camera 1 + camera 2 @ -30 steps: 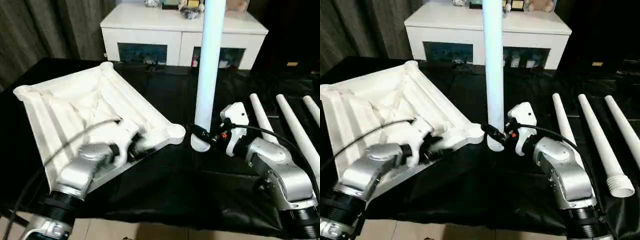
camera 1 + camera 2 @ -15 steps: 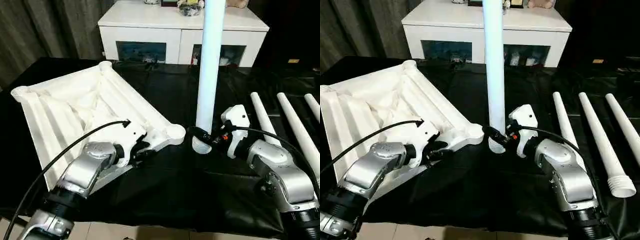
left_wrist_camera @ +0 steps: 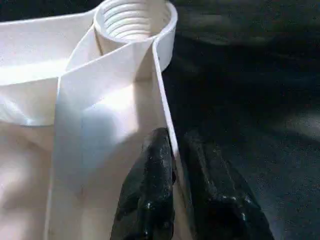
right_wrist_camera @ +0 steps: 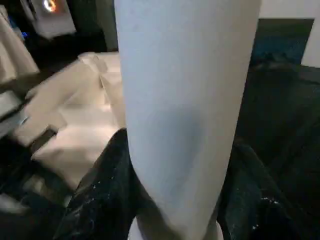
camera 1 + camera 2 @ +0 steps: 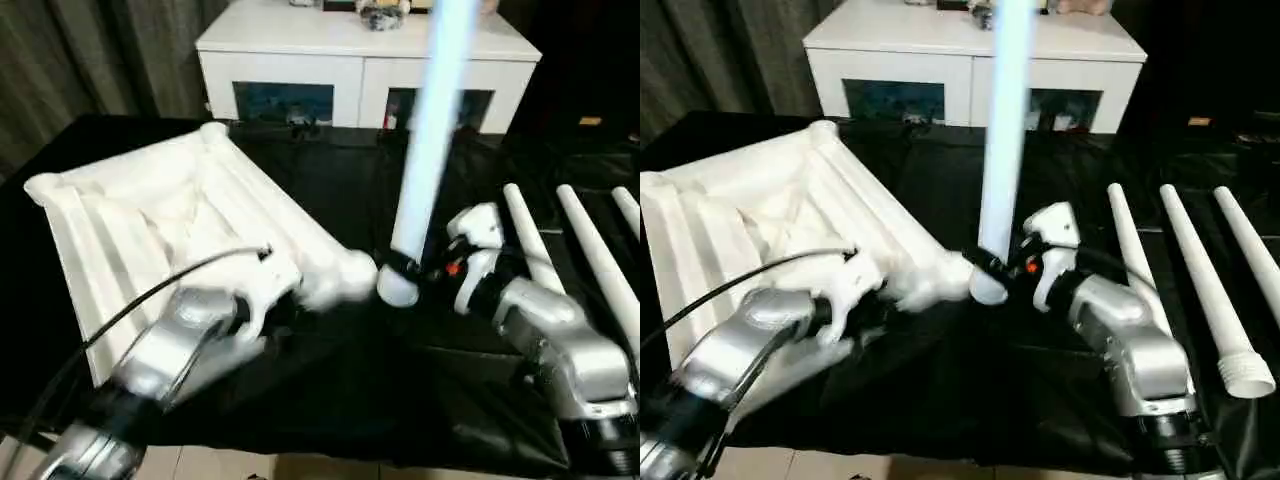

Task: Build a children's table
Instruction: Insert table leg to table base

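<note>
In the left eye view, the white tabletop (image 5: 170,225) is lying ribbed side up on the left half of the black-covered worktop (image 5: 340,400), one round corner socket (image 5: 352,272) pointing toward the worktop's middle. The left end effector (image 5: 270,305) is sitting at the tabletop's near edge, just short of that socket. The right end effector (image 5: 400,272) is holding a white tube leg (image 5: 428,130) near its lower end; the leg is standing almost upright, tilting slightly to the right, with its foot just beside the corner socket. Three more legs (image 5: 580,250) are lying side by side along the worktop's right edge. A white cabinet (image 5: 365,60) is standing beyond the far edge.

In the right eye view, the held leg's lower end (image 5: 988,288) is hanging close to the socket; whether they are touching cannot be told.

In the left wrist view, the two black fingers (image 3: 150,195) are pinching the tabletop's thin rim wall (image 3: 162,95), one finger inside and one outside, almost fully closed on it. The threaded socket (image 3: 134,17) is lying further along the same rim.

In the right wrist view, the black fingers (image 4: 105,190) are clasping the leg's thick shaft (image 4: 185,100) from both sides, standing about half open around it, with the tabletop (image 4: 75,125) lying beyond.
</note>
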